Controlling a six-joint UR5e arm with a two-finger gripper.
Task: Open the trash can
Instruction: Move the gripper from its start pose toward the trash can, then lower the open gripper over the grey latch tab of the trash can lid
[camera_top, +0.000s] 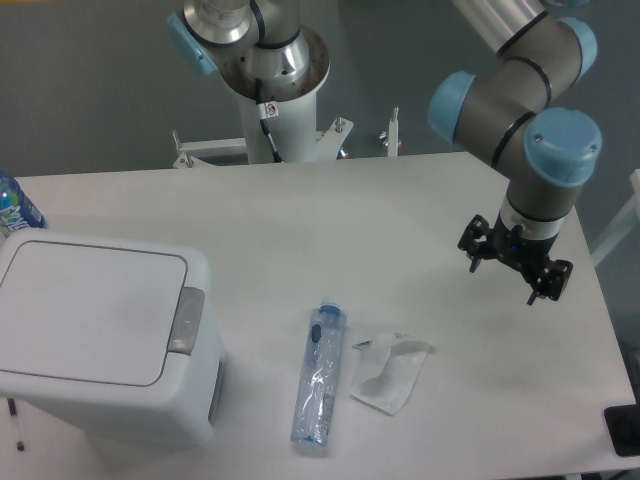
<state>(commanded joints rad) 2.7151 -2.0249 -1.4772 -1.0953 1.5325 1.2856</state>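
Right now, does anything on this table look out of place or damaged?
Yes. A clear plastic bottle lies on its side, looking crumpled, beside a crushed white packet, right of the closed trash can. The end effector hangs far right, holding nothing.

One bin (100, 335); beside it two bottles (320, 375) (14, 208), one pouch (388, 372), one gripper (515, 262).

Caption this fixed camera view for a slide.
Trash can lid shut, gripper empty across the table.
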